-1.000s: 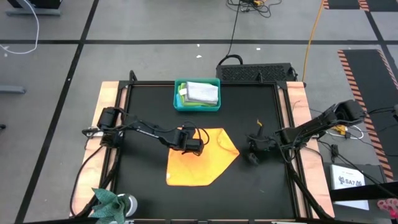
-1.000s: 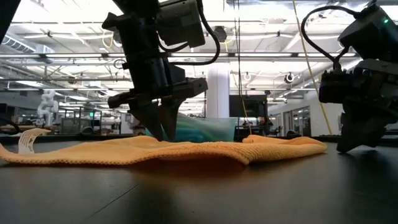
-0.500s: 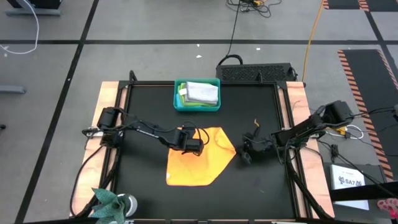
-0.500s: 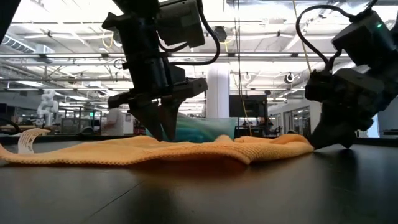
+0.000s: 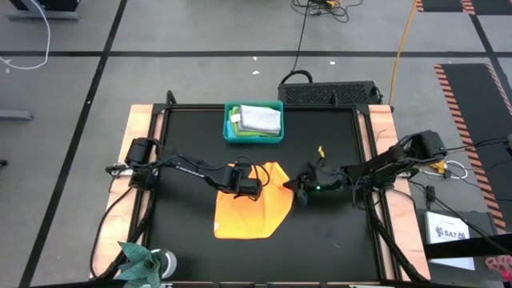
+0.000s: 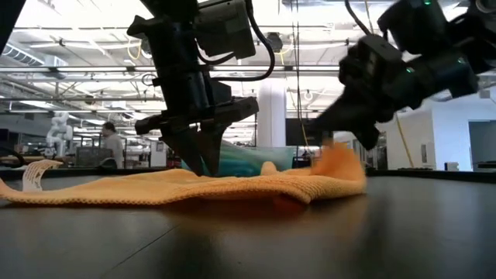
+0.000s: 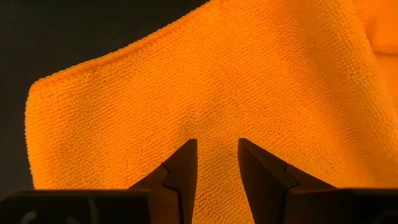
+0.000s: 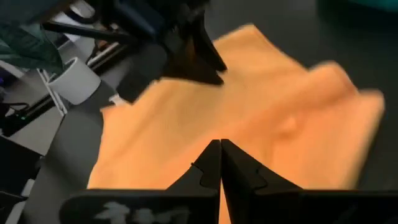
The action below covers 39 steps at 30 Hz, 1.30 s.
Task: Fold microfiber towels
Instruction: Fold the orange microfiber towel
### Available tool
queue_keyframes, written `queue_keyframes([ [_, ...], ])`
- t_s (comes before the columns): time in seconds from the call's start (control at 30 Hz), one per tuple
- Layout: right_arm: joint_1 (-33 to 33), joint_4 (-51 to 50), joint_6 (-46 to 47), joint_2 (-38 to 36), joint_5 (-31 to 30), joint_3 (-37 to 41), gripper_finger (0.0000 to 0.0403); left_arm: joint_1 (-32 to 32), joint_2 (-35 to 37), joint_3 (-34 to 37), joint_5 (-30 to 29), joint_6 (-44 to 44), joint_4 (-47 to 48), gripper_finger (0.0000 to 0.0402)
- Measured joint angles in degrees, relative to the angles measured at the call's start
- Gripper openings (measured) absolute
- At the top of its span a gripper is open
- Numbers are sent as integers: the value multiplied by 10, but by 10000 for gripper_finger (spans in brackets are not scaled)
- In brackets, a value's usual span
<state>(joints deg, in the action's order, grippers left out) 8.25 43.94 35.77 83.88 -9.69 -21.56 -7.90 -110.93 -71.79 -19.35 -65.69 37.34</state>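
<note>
one orange-yellow towel (image 5: 250,211) lies flat, its right corner lifted.

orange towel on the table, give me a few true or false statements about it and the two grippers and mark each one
1. The orange towel lies on the black table. True.
2. The left gripper has its fingers shut tight. False: they stand apart, tips down on the towel.
3. The right gripper is at the towel's right edge, lifting it. True.
4. The teal bin is empty. False: folded cloths lie in it.
</note>
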Motion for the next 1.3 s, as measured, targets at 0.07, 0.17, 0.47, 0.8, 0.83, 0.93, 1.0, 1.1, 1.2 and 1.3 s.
queue_keyframes([
  [0.07,-4,-8,-13,0,6,-12,0,0,0,0,0,0,0,117],
  [0.17,-9,-36,-18,-1,19,-25,0,-1,0,0,0,0,0,117],
  [0.47,37,-260,67,-34,139,-25,0,-2,0,0,0,0,0,118],
  [0.8,101,-349,78,-57,83,-24,0,-2,0,0,7,11,-2,118],
  [0.83,99,-349,69,-50,68,-24,0,-2,0,0,9,11,-2,117],
  [0.93,85,-327,45,-25,57,-25,0,-2,0,0,10,11,-2,118],
  [1.0,76,-300,30,-5,54,-26,0,-2,0,0,11,11,-2,117],
  [1.1,61,-248,3,28,52,-26,0,-2,0,0,13,10,-2,117],
  [1.2,43,-190,-12,57,51,-26,0,-2,0,0,14,10,-2,117],
  [1.3,25,-133,-26,78,37,-25,0,-2,0,0,14,9,-2,117],
])
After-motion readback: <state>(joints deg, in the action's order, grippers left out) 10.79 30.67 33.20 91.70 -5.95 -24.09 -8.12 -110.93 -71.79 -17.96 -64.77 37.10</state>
